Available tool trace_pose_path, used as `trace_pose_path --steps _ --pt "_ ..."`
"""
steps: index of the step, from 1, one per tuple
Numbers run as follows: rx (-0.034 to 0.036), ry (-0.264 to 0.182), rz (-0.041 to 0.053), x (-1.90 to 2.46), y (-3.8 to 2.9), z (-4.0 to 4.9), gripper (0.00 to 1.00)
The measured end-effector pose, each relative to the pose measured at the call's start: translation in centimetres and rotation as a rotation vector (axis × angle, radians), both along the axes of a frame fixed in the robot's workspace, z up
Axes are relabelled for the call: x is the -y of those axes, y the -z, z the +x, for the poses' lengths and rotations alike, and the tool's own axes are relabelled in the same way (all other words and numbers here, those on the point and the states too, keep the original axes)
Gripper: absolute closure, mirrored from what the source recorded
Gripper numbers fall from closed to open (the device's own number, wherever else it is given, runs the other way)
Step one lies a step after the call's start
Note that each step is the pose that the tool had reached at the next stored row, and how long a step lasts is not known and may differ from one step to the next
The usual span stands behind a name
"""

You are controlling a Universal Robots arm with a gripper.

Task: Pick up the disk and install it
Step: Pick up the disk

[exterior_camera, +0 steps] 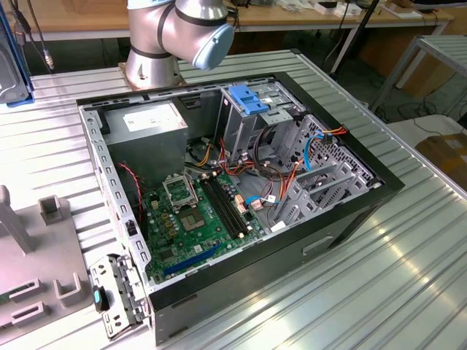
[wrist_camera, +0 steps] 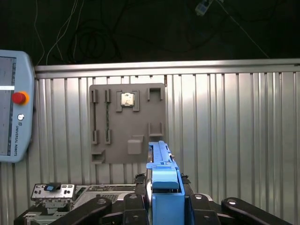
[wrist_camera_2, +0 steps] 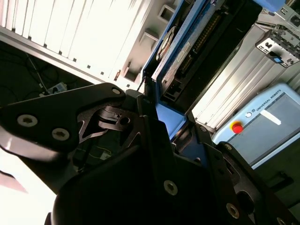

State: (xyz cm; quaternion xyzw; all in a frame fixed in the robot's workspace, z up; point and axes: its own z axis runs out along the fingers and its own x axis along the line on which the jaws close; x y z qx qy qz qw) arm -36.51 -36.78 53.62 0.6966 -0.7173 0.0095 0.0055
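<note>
In the first wrist view the disk (wrist_camera: 163, 185) stands edge-on, its blue plastic frame rising between the black fingers (wrist_camera: 136, 206) of my gripper (wrist_camera: 164, 205), which is shut on it. In the second wrist view the disk (wrist_camera_2: 187, 51) runs away from the gripper body, showing its black face, a white label and its blue edge. I hold it in the air above the ribbed metal table, beside the open computer case (exterior_camera: 241, 182).
The case lies open with its motherboard (exterior_camera: 197, 211), grey power-supply box (exterior_camera: 146, 120) and a drive cage topped by a blue bracket (exterior_camera: 248, 98). A grey fixture plate (wrist_camera: 126, 122) lies beside the case. A teach pendant (wrist_camera: 14, 108) rests on the table. The arm's base (exterior_camera: 160, 36) stands behind the case.
</note>
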Motion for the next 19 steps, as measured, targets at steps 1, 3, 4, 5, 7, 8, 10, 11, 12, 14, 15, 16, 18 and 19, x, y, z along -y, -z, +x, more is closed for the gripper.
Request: trace_pose_path --steps 1,3,4,5,7,8,10,11,12,14,15,16,18,19 --pt "0.0000 0.000 0.0000 0.00 0.00 0.06 0.63" --pt "0.0000 0.000 0.0000 0.00 0.00 0.23 0.63" --pt "0.0000 0.000 0.0000 0.00 0.01 0.27 0.63" --pt "0.0000 0.000 0.0000 0.00 0.01 0.31 0.63" --pt "0.0000 0.000 0.0000 0.00 0.01 0.36 0.63" --pt "0.0000 0.000 0.0000 0.00 0.01 0.38 0.63" --pt "0.0000 0.000 0.0000 0.00 0.01 0.48 0.63" --pt "0.0000 0.000 0.0000 0.00 0.01 0.51 0.63" --pt "0.0000 0.000 0.0000 0.00 0.01 0.57 0.63" --pt "0.0000 0.000 0.0000 0.00 0.02 0.73 0.63" --pt "0.0000 0.000 0.0000 0.00 0.02 0.78 0.63" --pt "-0.0001 0.000 0.0000 0.00 0.02 0.92 0.63" --pt "0.0000 0.000 0.0000 0.00 0.02 1.03 0.63" --pt "0.0000 0.000 0.0000 0.00 0.02 1.10 0.63"
